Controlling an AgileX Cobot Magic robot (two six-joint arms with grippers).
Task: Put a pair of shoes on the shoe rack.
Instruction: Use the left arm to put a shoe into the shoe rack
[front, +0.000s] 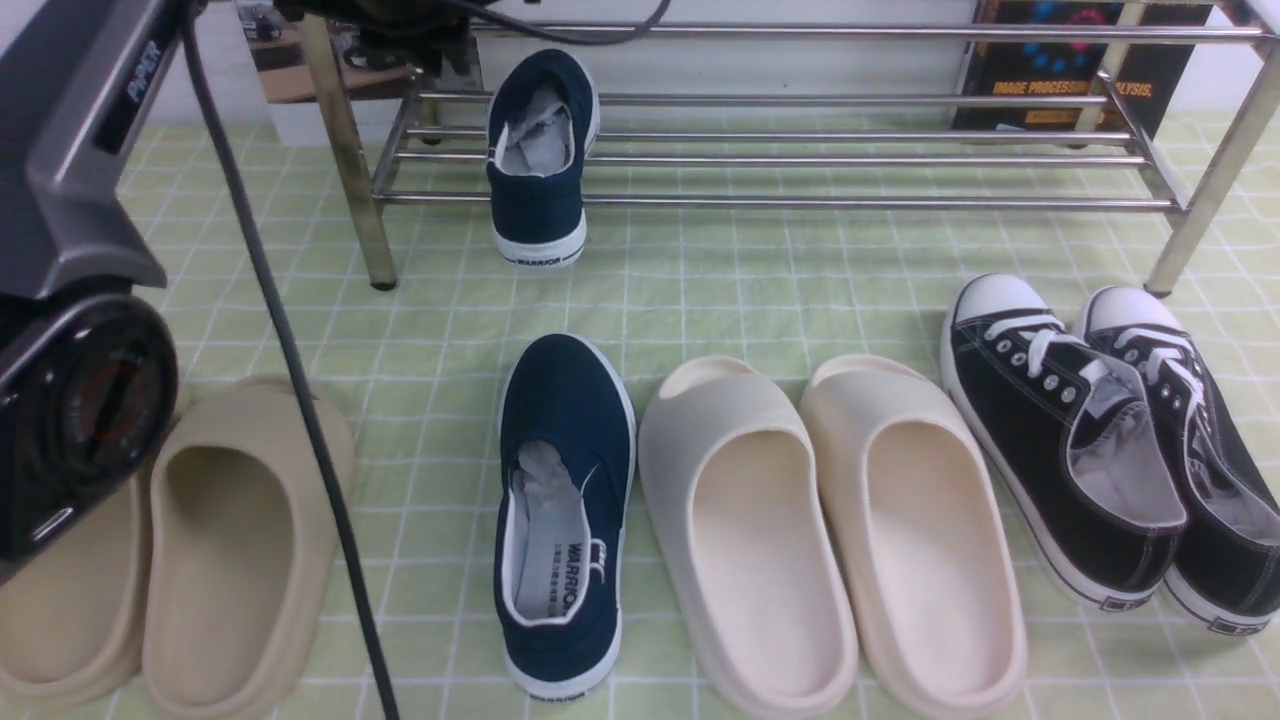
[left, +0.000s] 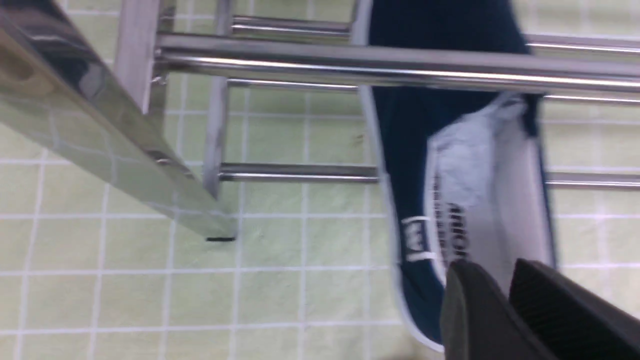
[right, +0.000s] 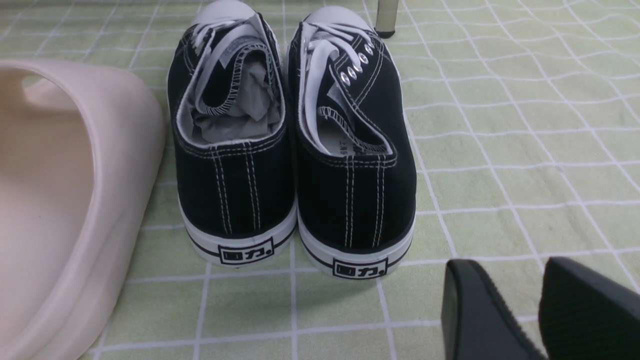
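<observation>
One navy slip-on shoe lies on the lower bars of the silver shoe rack, toe to the back and heel hanging over the front bar. It also shows in the left wrist view. The other navy shoe lies on the checked cloth in front, between the slides. My left gripper hovers above the heel of the racked shoe, its jaws nearly together with nothing between them. My right gripper is open and empty above the cloth, on the heel side of the black sneakers.
A pair of cream slides lies right of the floor shoe, and beige slides lie at the left. Black lace-up sneakers lie at the right. The left arm and its cable cross the left side. A rack leg stands near the left gripper.
</observation>
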